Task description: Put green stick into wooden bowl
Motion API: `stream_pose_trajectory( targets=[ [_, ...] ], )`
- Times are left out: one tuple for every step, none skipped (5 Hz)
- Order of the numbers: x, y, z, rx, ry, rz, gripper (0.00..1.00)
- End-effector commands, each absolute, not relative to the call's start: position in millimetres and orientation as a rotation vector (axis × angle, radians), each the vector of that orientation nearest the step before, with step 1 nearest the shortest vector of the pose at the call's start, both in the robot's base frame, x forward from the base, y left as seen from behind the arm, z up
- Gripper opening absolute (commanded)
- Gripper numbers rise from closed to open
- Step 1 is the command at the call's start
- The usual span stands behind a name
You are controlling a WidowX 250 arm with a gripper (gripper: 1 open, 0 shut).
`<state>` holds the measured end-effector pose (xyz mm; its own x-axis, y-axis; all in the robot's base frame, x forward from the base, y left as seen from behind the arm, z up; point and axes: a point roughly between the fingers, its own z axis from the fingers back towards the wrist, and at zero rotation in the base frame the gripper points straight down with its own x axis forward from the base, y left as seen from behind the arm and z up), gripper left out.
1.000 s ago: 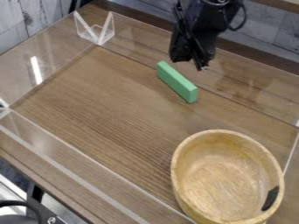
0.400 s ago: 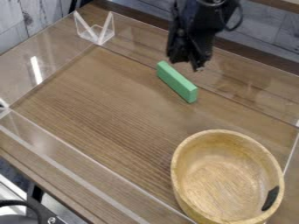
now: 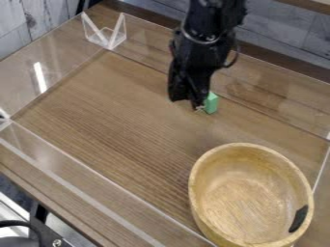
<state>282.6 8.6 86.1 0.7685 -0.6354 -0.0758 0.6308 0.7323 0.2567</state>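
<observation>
A wood-grain table (image 3: 96, 125) in dark brown carries everything here — low clear acrylic walls (image 3: 58, 178) stand on it and fence off the working area. The green stick (image 3: 206, 102) lies flat on the boards toward the far side, mostly hidden. The wooden bowl (image 3: 253, 159) sits upright at the near right corner — well apart from the stick. A small clear plastic stand (image 3: 103, 34) rests at the far left.

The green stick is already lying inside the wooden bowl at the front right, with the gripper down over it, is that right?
Not quite. The green stick is on the table, not inside the wooden bowl, which is empty at the front right. The gripper is down over the stick, as the camera view shows.
</observation>
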Motion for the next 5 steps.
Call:
stream_pose_trajectory(
  targets=[
    [287.6,13.0,83.1,0.271,-0.045,-0.689,0.0],
    [290.0,15.1,75.5,0.269,-0.046,-0.685,0.0],
    [293.4,16.5,69.7,0.272,-0.048,-0.681,0.0],
    [298.6,18.0,67.2,0.277,-0.052,-0.669,0.0],
    [303.8,19.4,73.8,0.289,-0.065,-0.647,0.0]
  ],
)
